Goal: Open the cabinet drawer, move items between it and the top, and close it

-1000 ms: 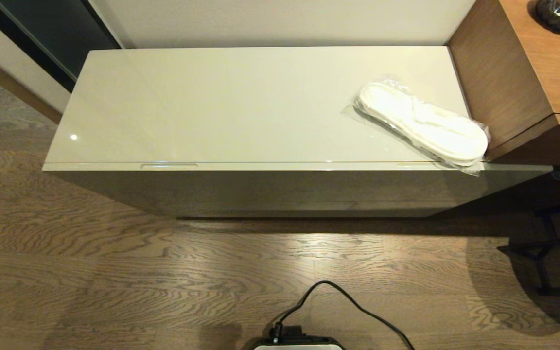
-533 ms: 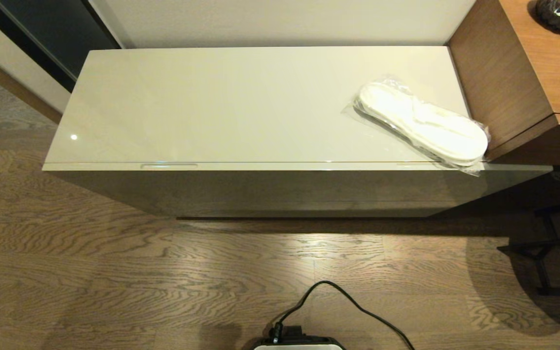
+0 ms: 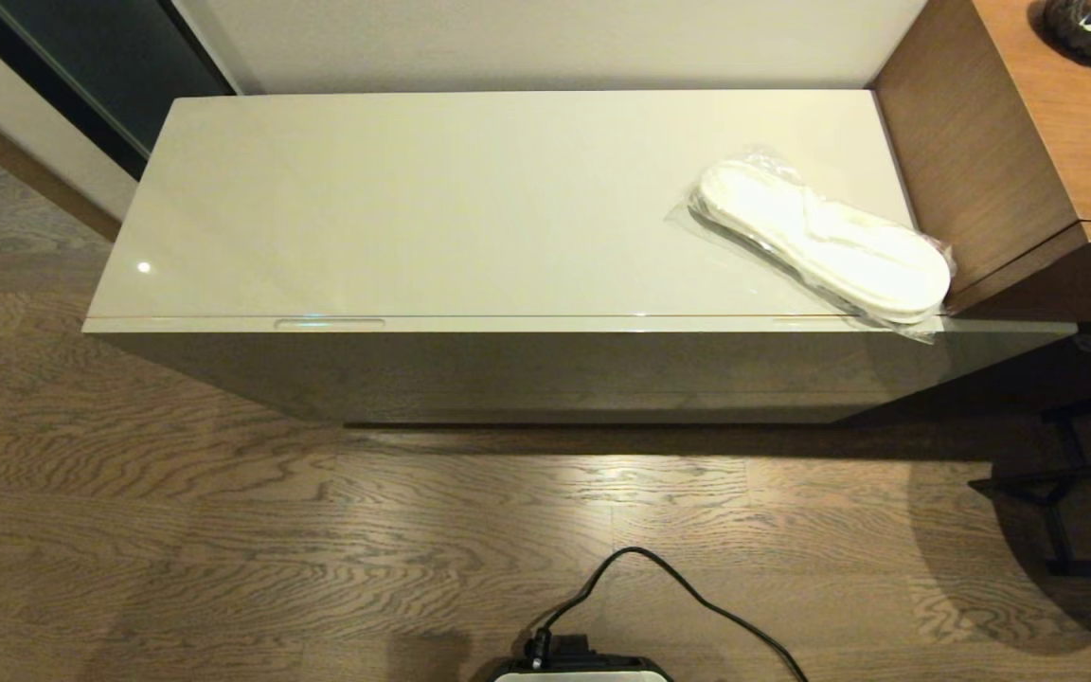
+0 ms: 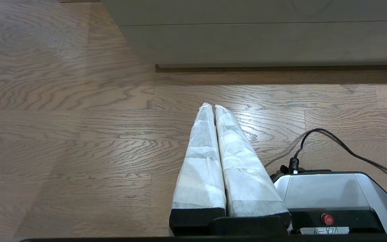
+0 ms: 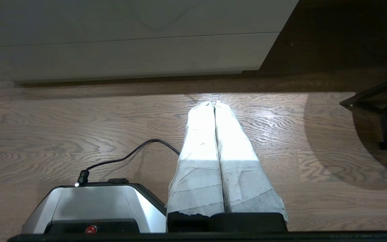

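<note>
The long beige cabinet stands against the wall, and its drawer is fully pushed in, so only the narrow front edge with 2 slot handles shows in the head view. The top of the cabinet is glossy and cream-beige. On its right part lie the white slippers, sealed in clear plastic; they lie at an angle, and the near end of the bag reaches a little over the front edge. They are just beside the brown wooden unit, which stands to the right of the cabinet. A dark round object sits on that unit, cut off by the frame. The wrapped bundle is visible in the head view.

Neither arm appears in the head view. The left gripper hangs low over the wooden floor in front of the cabinet, its 2 white-wrapped fingers pressed together and holding nothing. The right gripper hangs the same way, its fingers also closed and empty. Between the 2 grippers is the robot's base, with a black cable running from it over the floor. At the far right stands a black metal frame.
</note>
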